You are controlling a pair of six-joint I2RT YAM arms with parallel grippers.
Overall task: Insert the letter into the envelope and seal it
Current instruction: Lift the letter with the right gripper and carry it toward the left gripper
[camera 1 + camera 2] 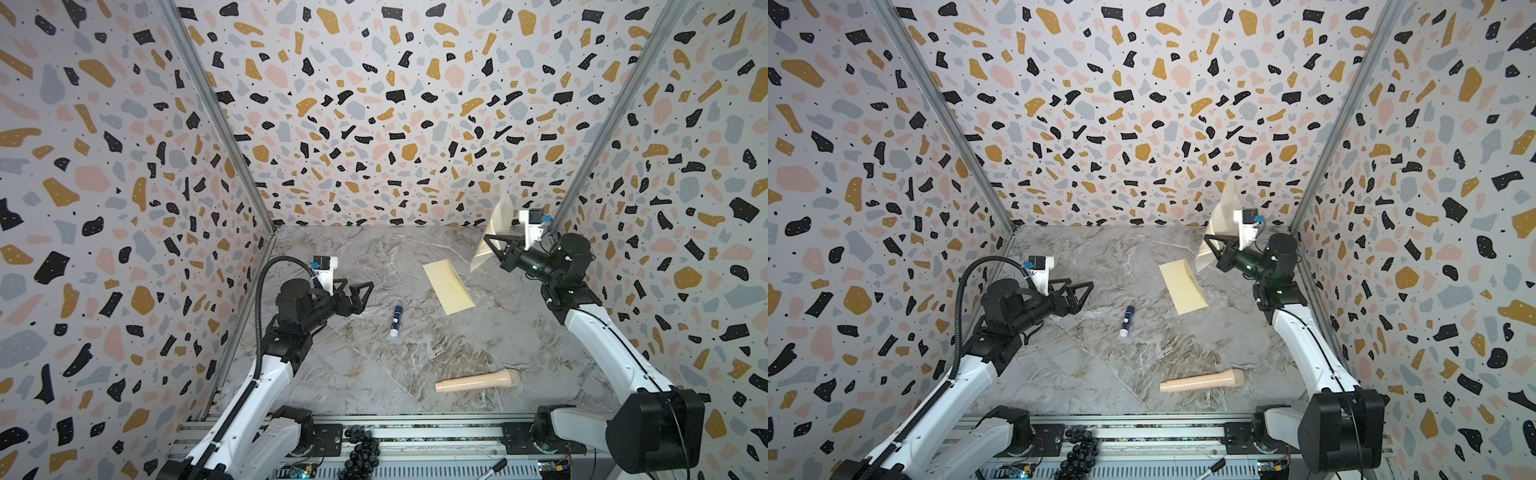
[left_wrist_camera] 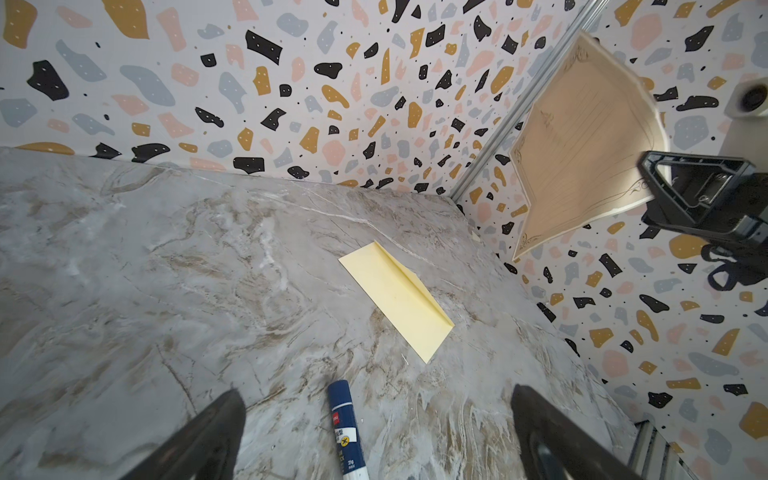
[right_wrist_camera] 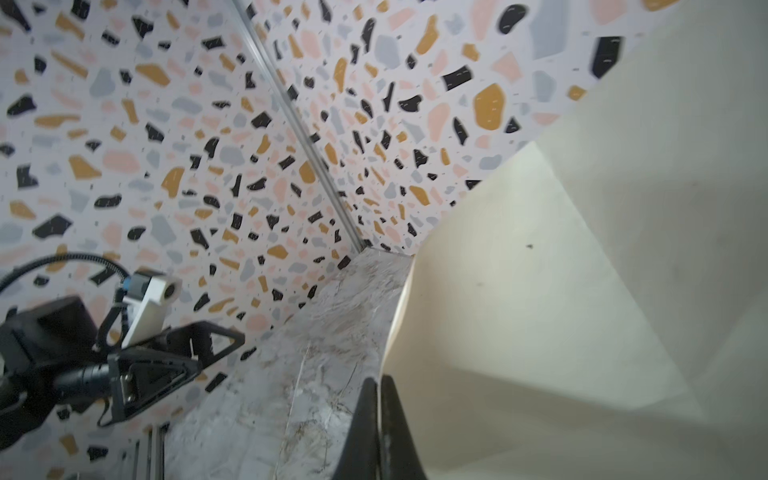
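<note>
The letter (image 1: 496, 226) (image 1: 1221, 216) is a tan sheet with a thin ornate border (image 2: 582, 145). It hangs curled in the air near the back right corner, above the table. My right gripper (image 1: 487, 239) (image 1: 1207, 239) (image 3: 379, 380) is shut on its right edge, and the sheet's pale back (image 3: 540, 291) fills much of the right wrist view. The envelope (image 1: 449, 286) (image 1: 1183, 286) (image 2: 395, 297), pale yellow and long, lies flat on the marble table just left of and below the held sheet. My left gripper (image 1: 357, 286) (image 1: 1079, 284) (image 2: 376, 390) hovers open at the left, holding nothing.
A blue and white glue stick (image 1: 395, 322) (image 1: 1126, 322) (image 2: 345, 428) lies just in front of the left gripper. A beige handle-shaped object (image 1: 478, 380) (image 1: 1202, 380) rests near the front right. Black beads (image 1: 361, 449) sit on the front rail. Patterned walls enclose three sides.
</note>
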